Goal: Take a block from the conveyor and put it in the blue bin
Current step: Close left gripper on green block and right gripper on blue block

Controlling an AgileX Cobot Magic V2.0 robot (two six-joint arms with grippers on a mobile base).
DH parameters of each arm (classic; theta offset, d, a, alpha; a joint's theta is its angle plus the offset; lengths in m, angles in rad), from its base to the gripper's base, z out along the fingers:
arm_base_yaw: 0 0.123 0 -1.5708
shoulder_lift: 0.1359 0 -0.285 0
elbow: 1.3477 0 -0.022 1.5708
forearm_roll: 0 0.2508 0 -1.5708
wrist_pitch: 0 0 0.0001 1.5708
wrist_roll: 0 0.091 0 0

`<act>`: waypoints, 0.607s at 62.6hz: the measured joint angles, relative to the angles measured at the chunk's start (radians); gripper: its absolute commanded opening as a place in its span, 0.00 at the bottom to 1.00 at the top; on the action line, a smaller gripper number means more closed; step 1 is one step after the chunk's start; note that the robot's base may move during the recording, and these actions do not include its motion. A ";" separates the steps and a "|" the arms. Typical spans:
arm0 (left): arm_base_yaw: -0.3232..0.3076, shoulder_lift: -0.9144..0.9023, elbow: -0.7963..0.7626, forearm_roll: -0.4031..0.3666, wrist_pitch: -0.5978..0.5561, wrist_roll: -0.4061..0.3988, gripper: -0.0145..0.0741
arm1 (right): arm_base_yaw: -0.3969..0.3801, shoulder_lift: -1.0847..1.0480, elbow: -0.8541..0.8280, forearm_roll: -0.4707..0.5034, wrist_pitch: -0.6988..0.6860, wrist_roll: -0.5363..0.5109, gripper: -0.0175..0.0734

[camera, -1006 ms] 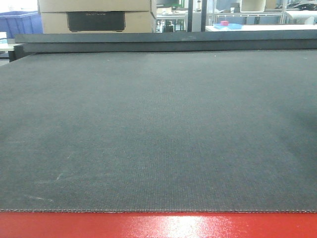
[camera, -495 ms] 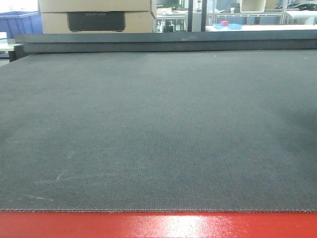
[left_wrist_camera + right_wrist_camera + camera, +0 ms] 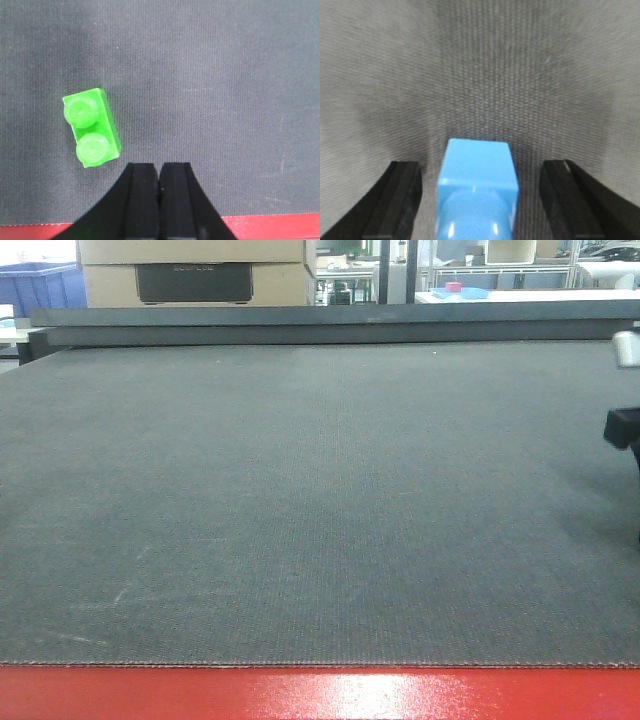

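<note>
In the right wrist view a blue block (image 3: 476, 190) lies on the conveyor (image 3: 485, 75), between the two fingers of my right gripper (image 3: 480, 170). That gripper is open, with a gap on each side of the block. The left wrist view shows a green two-stud block (image 3: 92, 127) lying on the belt (image 3: 215, 90), up and to the left of my left gripper (image 3: 159, 172). The left gripper is shut on nothing. A blue bin (image 3: 35, 285) stands far back at the left in the front view. Neither block shows in that view.
A dark part of the right arm (image 3: 625, 425) juts in at the front view's right edge. The glossy red frame (image 3: 320, 695) runs along the belt's near edge and shows again as red frame (image 3: 280, 226). Cardboard boxes (image 3: 195, 270) stand behind the belt.
A dark part of the right arm has come into the front view at its right edge; before, only the bare belt showed there.
</note>
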 measured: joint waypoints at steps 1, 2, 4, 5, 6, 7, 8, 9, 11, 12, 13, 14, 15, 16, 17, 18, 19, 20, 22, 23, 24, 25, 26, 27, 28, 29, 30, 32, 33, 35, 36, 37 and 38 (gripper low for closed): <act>0.000 0.000 0.000 0.000 -0.002 0.000 0.04 | 0.000 0.000 0.000 0.000 -0.001 0.000 0.61; 0.000 0.000 0.000 0.000 -0.002 0.000 0.04 | 0.000 0.000 0.000 0.000 -0.001 0.002 0.61; 0.000 0.000 0.000 0.000 -0.002 0.000 0.04 | 0.000 0.000 0.000 0.000 -0.002 0.002 0.61; 0.000 0.000 0.000 -0.002 -0.005 0.000 0.04 | 0.000 0.000 0.000 0.000 -0.002 0.002 0.61; 0.000 0.000 0.000 -0.002 -0.004 0.000 0.04 | 0.000 0.000 0.000 0.000 -0.005 0.002 0.61; 0.000 0.000 0.000 -0.002 -0.004 0.000 0.04 | 0.000 0.000 0.000 0.000 -0.005 0.002 0.61; 0.000 0.000 0.000 -0.004 -0.004 0.000 0.04 | 0.000 0.000 0.000 0.000 -0.007 0.002 0.60; 0.000 0.000 0.000 -0.004 -0.004 0.000 0.04 | 0.000 0.000 0.000 0.000 -0.007 0.002 0.59; 0.000 0.000 0.000 -0.004 -0.007 0.000 0.04 | 0.000 0.000 0.000 0.000 -0.007 0.002 0.57; 0.000 0.000 0.000 -0.004 -0.007 0.000 0.04 | 0.000 0.000 0.000 0.000 -0.007 0.002 0.55; 0.000 0.000 0.000 -0.004 -0.007 0.000 0.04 | 0.000 0.000 0.000 0.000 -0.007 0.002 0.53; 0.000 0.000 0.000 -0.004 -0.007 0.000 0.04 | 0.000 0.000 0.000 0.000 -0.007 0.002 0.52; 0.000 0.000 0.000 -0.006 -0.007 0.000 0.04 | 0.000 0.000 0.000 0.000 -0.007 0.002 0.50; 0.000 0.000 0.000 -0.006 -0.009 0.000 0.04 | 0.000 0.000 0.000 0.000 -0.007 0.002 0.47; 0.000 0.000 0.000 -0.006 -0.009 0.000 0.04 | 0.000 0.000 0.000 0.000 -0.009 0.002 0.45; 0.000 0.000 0.000 -0.006 -0.009 0.000 0.04 | 0.000 0.000 0.000 0.000 -0.009 0.002 0.42; 0.000 0.000 0.000 -0.006 -0.009 0.000 0.04 | 0.000 0.000 0.000 0.000 -0.010 0.002 0.39; 0.000 0.000 0.000 -0.006 -0.009 0.000 0.04 | 0.000 0.000 0.000 0.000 -0.010 0.002 0.36; 0.000 0.000 0.000 -0.006 -0.010 0.000 0.04 | 0.000 0.000 0.000 0.000 -0.012 0.006 0.30; 0.000 0.000 0.000 -0.006 -0.010 0.000 0.04 | 0.000 0.000 0.000 0.000 -0.012 0.006 0.26; 0.000 0.000 0.000 -0.006 -0.010 0.000 0.04 | 0.000 0.000 0.000 0.000 -0.014 0.006 0.23; 0.000 0.000 0.000 -0.006 -0.010 0.000 0.04 | 0.000 0.000 0.000 0.000 -0.012 0.006 0.17; 0.000 0.000 0.000 -0.006 -0.010 -0.003 0.04 | 0.000 0.000 0.000 0.000 -0.014 0.006 0.14; 0.000 0.000 0.000 -0.006 -0.010 -0.003 0.04 | 0.000 0.000 0.000 0.000 -0.014 0.006 0.10; 0.000 0.000 0.000 -0.006 -0.010 -0.006 0.04 | 0.000 0.000 0.000 0.000 -0.014 0.006 0.06; 0.000 0.000 0.000 -0.006 -0.010 -0.009 0.04 | 0.000 0.000 0.000 0.000 -0.014 0.006 0.02; 0.000 0.000 0.000 -0.006 -0.010 -0.012 0.04 | 0.000 0.000 0.000 0.000 -0.014 0.006 0.01; 0.000 0.000 0.000 -0.006 -0.010 -0.022 0.04 | 0.000 0.000 0.000 0.000 -0.014 0.006 0.01; 0.000 0.000 0.000 -0.006 -0.011 -0.028 0.04 | 0.000 0.000 0.000 0.000 -0.014 0.006 0.02; 0.000 0.000 0.000 -0.003 -0.012 -0.038 0.04 | 0.000 0.000 0.000 0.000 -0.012 0.006 0.02; 0.000 0.000 0.000 0.000 -0.012 -0.045 0.04 | 0.000 0.000 0.000 0.002 -0.012 0.006 0.02; 0.000 0.000 0.000 0.002 -0.015 -0.052 0.04 | 0.000 -0.002 0.000 0.004 -0.007 0.006 0.02; 0.000 0.000 0.000 0.007 -0.017 -0.059 0.04 | 0.000 -0.005 0.000 0.007 -0.004 0.006 0.02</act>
